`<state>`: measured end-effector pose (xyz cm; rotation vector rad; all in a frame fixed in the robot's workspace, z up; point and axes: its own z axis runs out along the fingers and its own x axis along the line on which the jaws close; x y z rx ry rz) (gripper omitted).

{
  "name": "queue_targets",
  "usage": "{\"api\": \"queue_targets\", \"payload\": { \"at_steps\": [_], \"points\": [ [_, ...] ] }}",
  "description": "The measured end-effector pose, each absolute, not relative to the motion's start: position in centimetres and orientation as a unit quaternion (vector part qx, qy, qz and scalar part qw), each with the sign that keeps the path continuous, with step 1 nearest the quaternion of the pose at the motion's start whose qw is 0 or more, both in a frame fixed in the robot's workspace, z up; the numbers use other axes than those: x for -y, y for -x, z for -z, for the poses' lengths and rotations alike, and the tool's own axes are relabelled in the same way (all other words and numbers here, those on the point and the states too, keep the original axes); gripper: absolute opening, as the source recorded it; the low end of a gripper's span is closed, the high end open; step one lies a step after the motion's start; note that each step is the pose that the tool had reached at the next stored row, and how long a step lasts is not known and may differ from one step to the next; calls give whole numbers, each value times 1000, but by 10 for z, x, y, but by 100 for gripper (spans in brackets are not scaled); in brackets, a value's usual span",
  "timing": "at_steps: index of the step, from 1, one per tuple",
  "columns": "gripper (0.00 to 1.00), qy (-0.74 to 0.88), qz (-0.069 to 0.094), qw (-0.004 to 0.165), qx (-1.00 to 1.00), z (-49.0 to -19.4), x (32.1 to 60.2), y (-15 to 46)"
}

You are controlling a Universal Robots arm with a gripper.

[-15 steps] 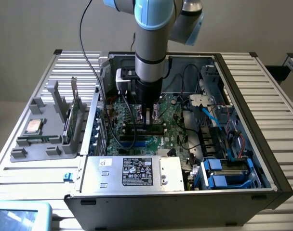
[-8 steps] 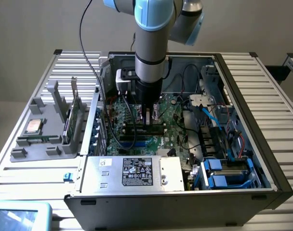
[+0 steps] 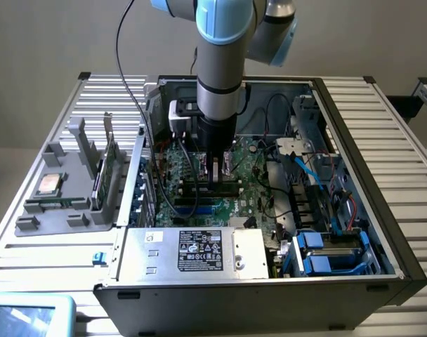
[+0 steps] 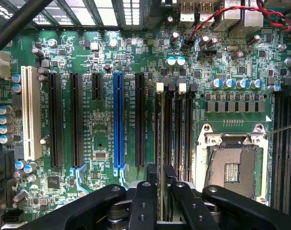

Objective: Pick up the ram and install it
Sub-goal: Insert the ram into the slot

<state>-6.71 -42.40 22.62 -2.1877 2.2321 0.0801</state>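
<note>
ok so, watching this one from the remote desk. The black two-finger claw [image 3: 217,175] on the grey and light-blue arm [image 3: 220,63] is down inside the open dark metal computer case [image 3: 270,302], roughly mid-case. On the wrist view the claw [image 4: 161,175] has its fingers [image 4: 148,196] parted a little, not clamped on anything as far as I can see. They straddle the ram [image 4: 159,129], the long thin dark-green stick. I see it edge-on, standing in the end one of the black memory slots [image 4: 179,129] on the green motherboard [image 4: 100,139] at the floor of the case. Can't tell if either finger touches it.

Same board, inside the case: a long blue slot [image 4: 118,120], a white slot [image 4: 29,112] and a silver processor socket [image 4: 230,167].

Along the case's near wall sits a silver box [image 3: 150,256] with a black label, and blue plastic drive holders [image 3: 319,256] fill the corner toward the exterior view's right. Outside the case, on the exterior view's left, a grey plastic rack [image 3: 55,151] carries a square silver chip [image 3: 48,184] and an upright green card [image 3: 104,172]. Case and rack both sit on a slatted metal table [image 3: 410,161].
</note>
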Motion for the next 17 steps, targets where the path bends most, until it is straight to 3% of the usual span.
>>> {"api": "queue_targets", "payload": {
  "at_steps": [17],
  "points": [
    [20, 700, -24, 9, -714, -223, 424, 67]
  ]
}}
